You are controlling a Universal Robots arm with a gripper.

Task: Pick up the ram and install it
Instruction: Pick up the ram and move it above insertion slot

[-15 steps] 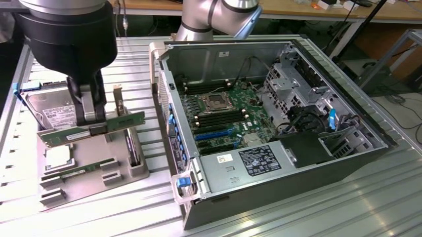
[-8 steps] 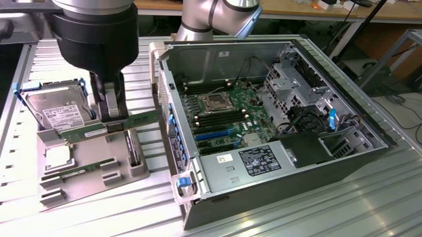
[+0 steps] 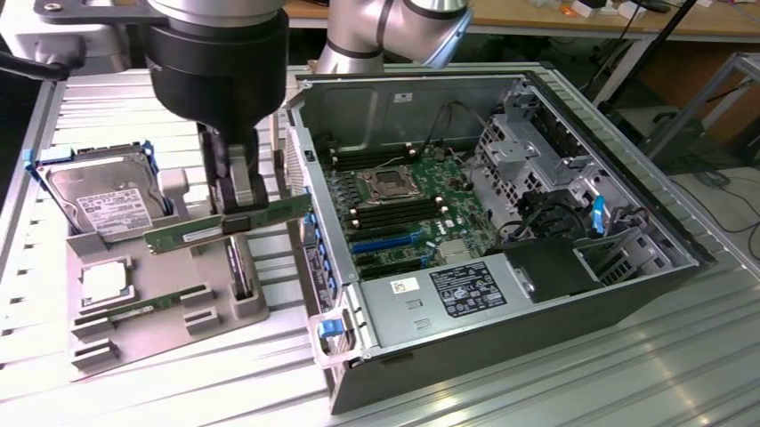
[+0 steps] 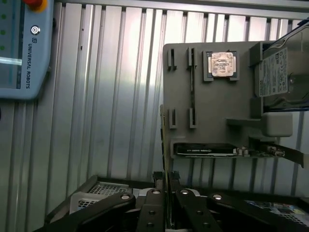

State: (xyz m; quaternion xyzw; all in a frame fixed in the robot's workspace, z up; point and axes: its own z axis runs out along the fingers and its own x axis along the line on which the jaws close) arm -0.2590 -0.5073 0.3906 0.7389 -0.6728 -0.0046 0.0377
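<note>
Looking in from the remote station: the black fingers [image 3: 241,194] are clamped on the long thin green RAM stick [image 3: 181,234], gripping it around its middle. In the exterior view the stick is left of centre in the frame. It's held clear above the flat grey plastic parts holder [image 3: 166,271], just beside the open side of the dark metal tower PC case [image 3: 535,338]. The stick slants in the frame, with the end nearer the case higher.

On the holder I can see the boxy silver hard drive [image 3: 101,200] at upper left and the square silver processor chip [image 3: 105,280] below it. A dark expansion card [image 3: 241,274] stands on edge right under the fingers. The green motherboard [image 3: 404,209] sits exposed inside the case, mid-frame. Everything rests on the ribbed silver metal surface [image 3: 618,391]. The wrist camera also catches a pale blue teach pendant [image 4: 21,48] lying on that surface, well apart from the holder.
</note>
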